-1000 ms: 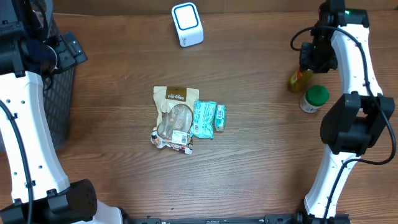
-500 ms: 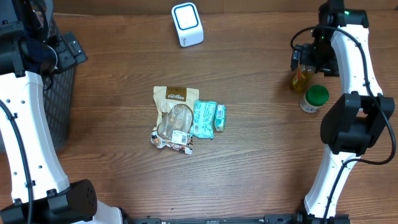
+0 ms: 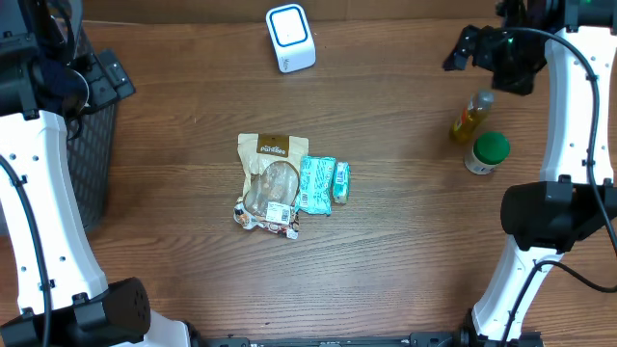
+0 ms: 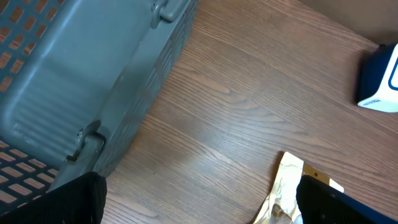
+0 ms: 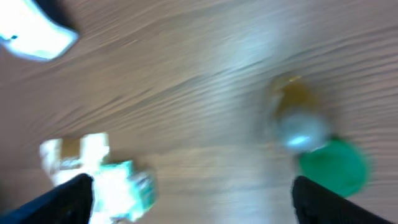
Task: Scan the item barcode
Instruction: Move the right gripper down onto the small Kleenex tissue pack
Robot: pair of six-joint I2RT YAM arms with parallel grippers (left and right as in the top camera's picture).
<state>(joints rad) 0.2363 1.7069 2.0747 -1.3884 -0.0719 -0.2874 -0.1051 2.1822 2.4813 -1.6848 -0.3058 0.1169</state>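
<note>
The bottle [image 3: 470, 118] stands loose on the table ahead of my right fingers [image 5: 62, 202], which are spread wide and hold nothing. The jar [image 3: 487, 152] sits just beside it. The scanner [image 3: 290, 37] lies well off to their left. My left fingers [image 4: 62, 199] gape too, with the basket [image 4: 74, 74] ahead.

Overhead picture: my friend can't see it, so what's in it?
A tan snack pouch and teal plastic packets lie together on a brown wooden table. A white-and-blue box scanner sits at the far side. The right gripper, open, is near a yellow bottle beside a green-lidded white jar.
</note>
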